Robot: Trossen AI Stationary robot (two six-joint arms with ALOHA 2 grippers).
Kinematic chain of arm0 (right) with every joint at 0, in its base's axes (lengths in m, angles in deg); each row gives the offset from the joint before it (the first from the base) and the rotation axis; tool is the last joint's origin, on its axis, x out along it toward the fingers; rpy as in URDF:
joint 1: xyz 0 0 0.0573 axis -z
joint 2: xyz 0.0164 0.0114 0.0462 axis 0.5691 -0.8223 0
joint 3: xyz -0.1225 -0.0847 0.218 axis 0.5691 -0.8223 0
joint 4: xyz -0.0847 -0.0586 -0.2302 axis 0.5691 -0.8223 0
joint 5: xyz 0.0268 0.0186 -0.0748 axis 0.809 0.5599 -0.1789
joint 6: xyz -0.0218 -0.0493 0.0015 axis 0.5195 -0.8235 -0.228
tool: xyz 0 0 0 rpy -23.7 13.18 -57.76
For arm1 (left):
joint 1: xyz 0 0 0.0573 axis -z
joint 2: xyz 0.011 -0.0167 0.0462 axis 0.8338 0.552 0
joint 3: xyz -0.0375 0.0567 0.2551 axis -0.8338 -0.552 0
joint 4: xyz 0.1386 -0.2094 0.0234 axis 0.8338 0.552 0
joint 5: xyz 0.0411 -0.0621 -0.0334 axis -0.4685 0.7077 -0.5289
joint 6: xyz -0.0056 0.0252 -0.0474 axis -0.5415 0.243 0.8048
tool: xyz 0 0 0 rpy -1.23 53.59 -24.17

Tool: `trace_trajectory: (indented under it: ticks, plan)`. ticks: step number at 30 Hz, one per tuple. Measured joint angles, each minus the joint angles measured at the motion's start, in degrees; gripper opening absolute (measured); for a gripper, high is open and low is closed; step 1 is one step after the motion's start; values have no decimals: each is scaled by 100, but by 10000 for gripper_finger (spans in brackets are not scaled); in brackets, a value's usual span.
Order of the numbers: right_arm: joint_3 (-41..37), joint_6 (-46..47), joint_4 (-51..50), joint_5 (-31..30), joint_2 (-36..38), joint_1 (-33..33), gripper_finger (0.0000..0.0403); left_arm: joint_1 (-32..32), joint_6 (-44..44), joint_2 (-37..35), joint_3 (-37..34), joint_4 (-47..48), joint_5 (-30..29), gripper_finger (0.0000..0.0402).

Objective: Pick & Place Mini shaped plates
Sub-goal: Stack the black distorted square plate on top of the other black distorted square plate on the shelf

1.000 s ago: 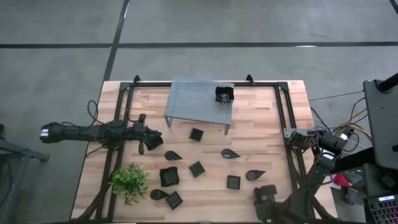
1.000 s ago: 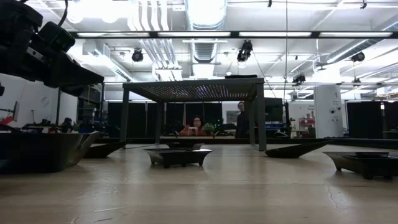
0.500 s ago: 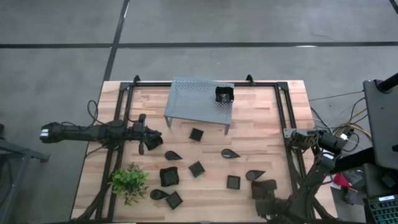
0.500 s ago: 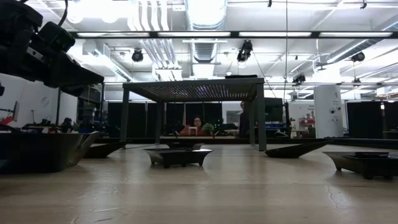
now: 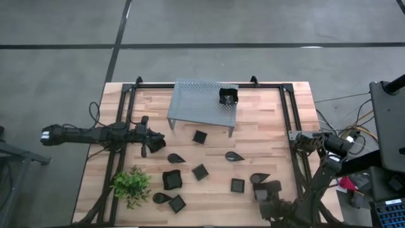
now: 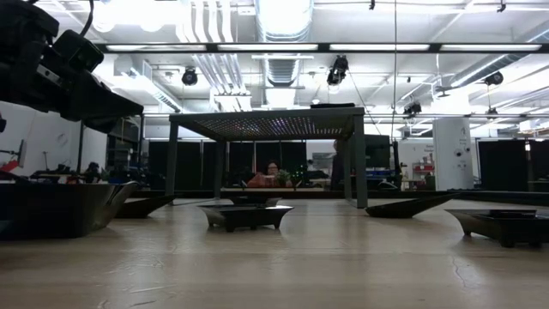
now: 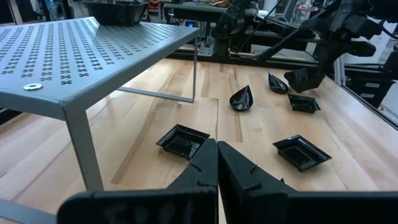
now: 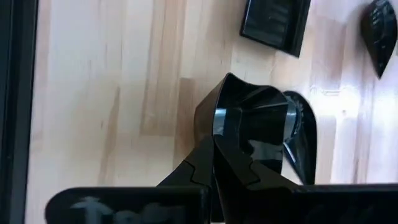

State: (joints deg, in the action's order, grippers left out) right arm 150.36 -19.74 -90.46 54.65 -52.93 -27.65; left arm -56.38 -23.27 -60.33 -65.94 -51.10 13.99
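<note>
**One plate on the rack, one in the jaws, the rest on the table**

Seen from above, the grey perforated rack (image 5: 204, 104) stands at the far middle of the wooden table (image 5: 272, 120). One black dish (image 5: 227, 96) sits on the rack top near its right far corner. That is the only plate up there, so the task looks barely started, if the rack is the goal, which I judge from the layout only.

Still on the table, in front of the rack: a small square plate (image 5: 200, 136) just before the rack, a teardrop plate (image 5: 175, 158), another teardrop (image 5: 232, 155), a small square (image 5: 200, 171), a larger square dish (image 5: 171, 180), a square (image 5: 237, 185), and a teardrop (image 5: 161, 197) touching or just beside a square (image 5: 177, 203) near the small green plant (image 5: 131, 184). A further teardrop (image 5: 257, 178) lies just beside the right arm's load.

Right gripper (image 8: 214, 140): fingers clamped together on the wall of a black square dish (image 8: 252, 121), which hangs above the boards at the near right of the table, over or beside another plate. The wrist view shows the pinch on the dish clearly.

Left gripper (image 7: 217, 155): fingers pressed together, empty, hovering low at the table's left side, facing the rack and the scattered plates. It waits.

Left to do: place the held dish, then roughly nine more.
</note>
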Motion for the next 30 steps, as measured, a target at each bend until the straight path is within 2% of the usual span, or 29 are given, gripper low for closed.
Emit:
trace_trajectory:
  ticks: [7,10,21,30]
  plan:
    - [-44,21,327,322,-2,14,8,2,0,0,0,0,0,0]
    - [-95,-110,655,267,-48,10,8,2,-1,0,-1,0,0,0]
    - [-111,-53,649,247,-208,10,10,4,0,-2,0,-2,0,0]
    - [-111,151,699,338,-131,10,67,1,0,-1,0,-2,0,0]
